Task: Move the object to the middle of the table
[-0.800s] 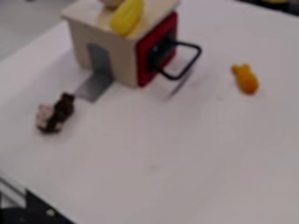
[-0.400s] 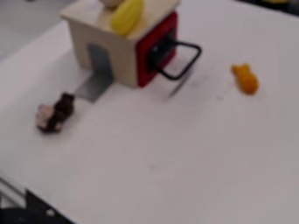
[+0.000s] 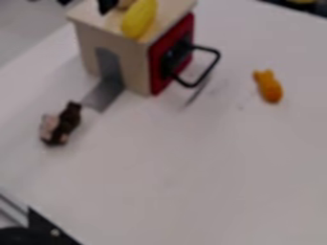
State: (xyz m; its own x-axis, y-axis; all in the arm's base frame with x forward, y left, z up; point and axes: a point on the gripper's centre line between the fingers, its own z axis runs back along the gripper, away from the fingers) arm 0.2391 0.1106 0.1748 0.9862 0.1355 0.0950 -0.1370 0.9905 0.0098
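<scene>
A tan wooden toy house with a flat top (image 3: 136, 72) stands on a big, smooth white table (image 3: 191, 167). One side of the house is red, with a dark window (image 3: 174, 57) in it, and a black loop handle (image 3: 217, 58) sticks out from that side. The pale side has a gray arch door (image 3: 108, 62), and a flat gray flap (image 3: 104, 94) lies on the table just in front of it. Up on the house, a long, fat yellow toy (image 3: 139, 19) lies at a slant, and a small light brown lump (image 3: 127, 4) is right beside its upper end. The black claw (image 3: 107, 5) hangs over the back part of the house top, near the lump and to the left of the yellow toy. I cannot tell if the claw is wide or narrow, or if it has hold of the lump. To the left of the house and nearer to us, a bumpy dark brown and pale pink toy (image 3: 60, 125) lies near the gray flap. To the right of the house, well apart from it, lies a small orange toy with two little bumps at one end (image 3: 269, 87). I cannot tell which toy is the one for the job, but these are their spots around and on the house.
</scene>
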